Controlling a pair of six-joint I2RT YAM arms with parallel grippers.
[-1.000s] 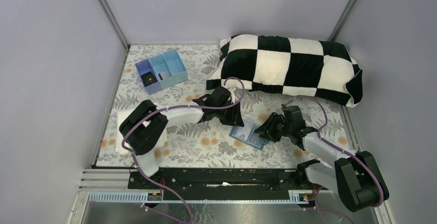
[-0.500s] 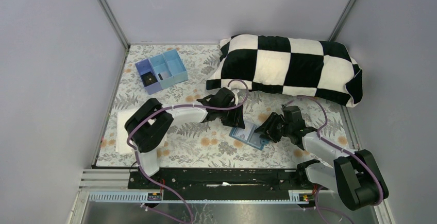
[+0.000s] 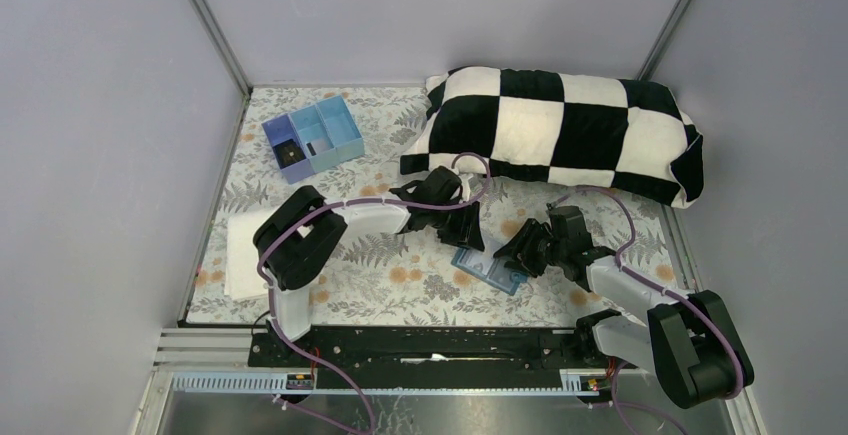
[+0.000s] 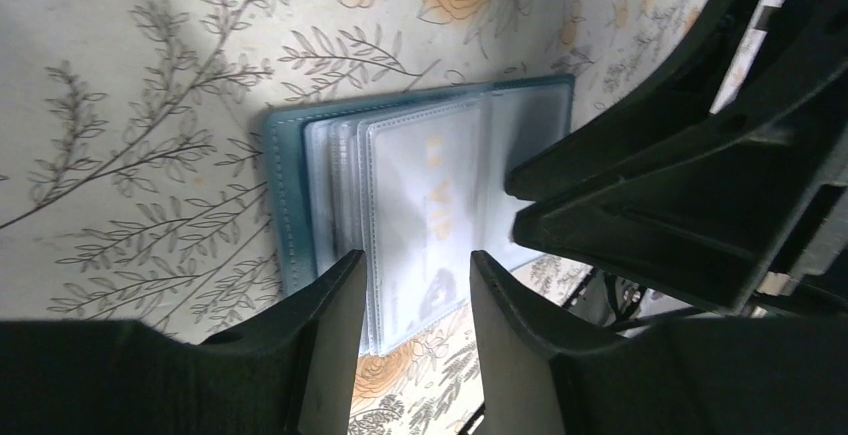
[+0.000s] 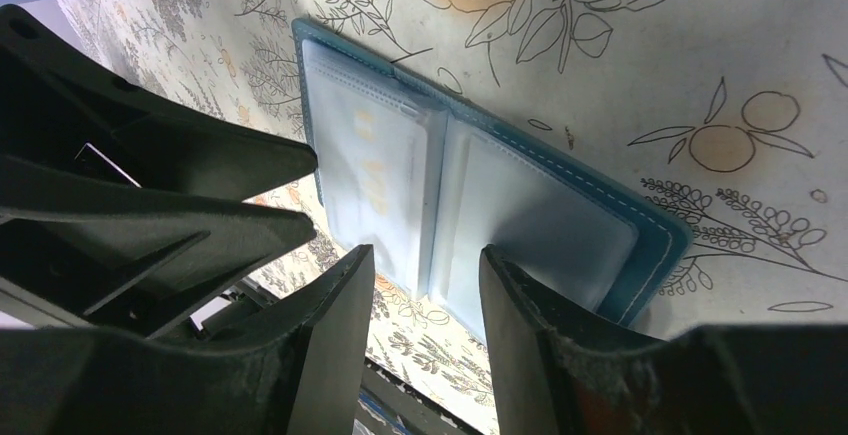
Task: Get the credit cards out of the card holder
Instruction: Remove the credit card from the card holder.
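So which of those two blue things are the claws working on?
The small flat card holder, lying open between the left gripper and right gripper. The compartment tray stands apart at the back left.

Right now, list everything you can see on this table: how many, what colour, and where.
card holder: one, light blue, lying open on the cloth between the two grippers
cards: count unclear, pale, inside the holder's clear sleeves
compartment tray: one, blue and purple, far left of the cloth
pillow: one, black-and-white checked, far right
white sheet: one, white, cloth or paper, near left edge beside the left arm
tablecloth: one, pale with a floral print, covering the table
left gripper: one, black, open, over one half of the holder
right gripper: one, black, open, over the holder from the opposite side
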